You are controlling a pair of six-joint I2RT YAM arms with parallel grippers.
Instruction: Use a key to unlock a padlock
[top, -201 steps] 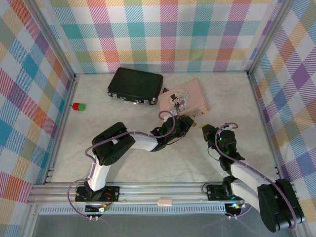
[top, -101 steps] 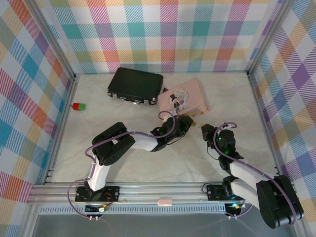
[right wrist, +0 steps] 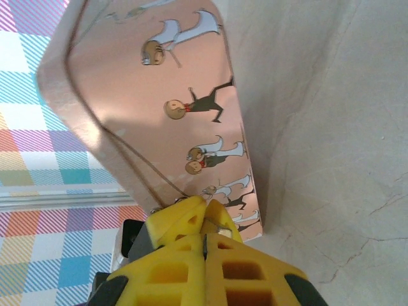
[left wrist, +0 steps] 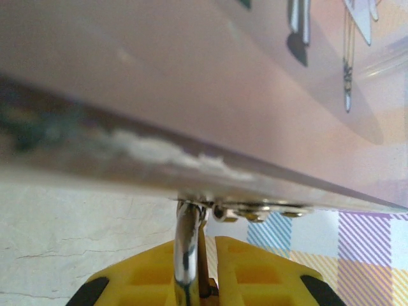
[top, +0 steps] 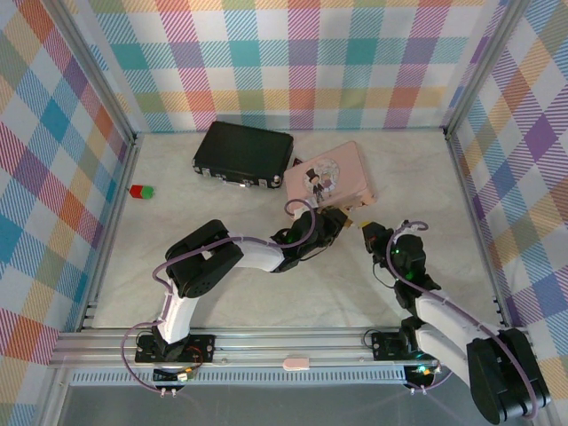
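Silver padlock shackle, upright (in left tool)

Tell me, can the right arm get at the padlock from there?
Probably yes: the right gripper sits close beside the pink box, where the left gripper pinches the padlock by its shackle, though that grip crowds it.

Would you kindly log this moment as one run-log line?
left claw: shut on padlock shackle | right claw: shut, near pink box corner
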